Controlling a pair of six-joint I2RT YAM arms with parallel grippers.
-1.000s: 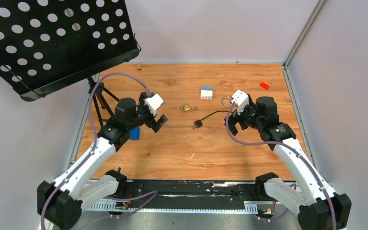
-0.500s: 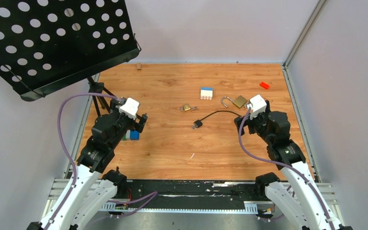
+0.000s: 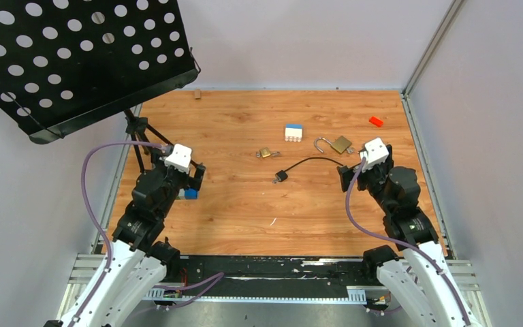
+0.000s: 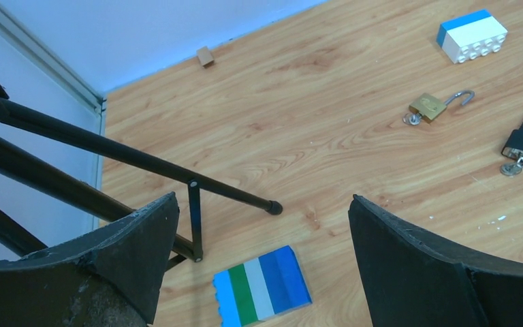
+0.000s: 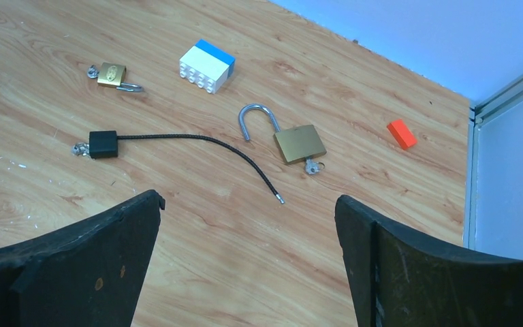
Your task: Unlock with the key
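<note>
**Both wrist views and top view.** The left gripper (image 4: 262, 201) hangs over the left side of the table (image 3: 245, 211). Its jaws are spread wide with nothing between them. Below it lie a striped block (image 4: 262, 285) and the stand legs (image 4: 129, 158). The right gripper (image 5: 248, 197) hangs over the right side. Its jaws are likewise spread wide and empty, near the padlock (image 5: 299, 144) but clear of it.

**Key.** The key (image 5: 311, 165) lies right of the table's centre. It sits at the bottom face of the padlock, the face opposite the shackle (image 5: 255, 116). It juts from the brass body toward the near right, with its long axis running roughly out of that face and its head outward. It is too small for finer detail. In the top view it shows as a grey speck (image 3: 349, 151) at the body's near-right corner.

**Padlock.** It lies flat, with the shackle swung open to the body's left.

**Other items.**
- The cable lock (image 5: 103, 144) has a cord that curves right to a free end just short of the padlock.
- The small padlock (image 5: 112, 75) lies further left, its shackle open.
- The white-blue brick (image 5: 207, 65) lies beyond the padlock, to its far left.
- The red brick (image 5: 402, 133) lies near the right wall.

All four lie apart from both grippers.
</note>
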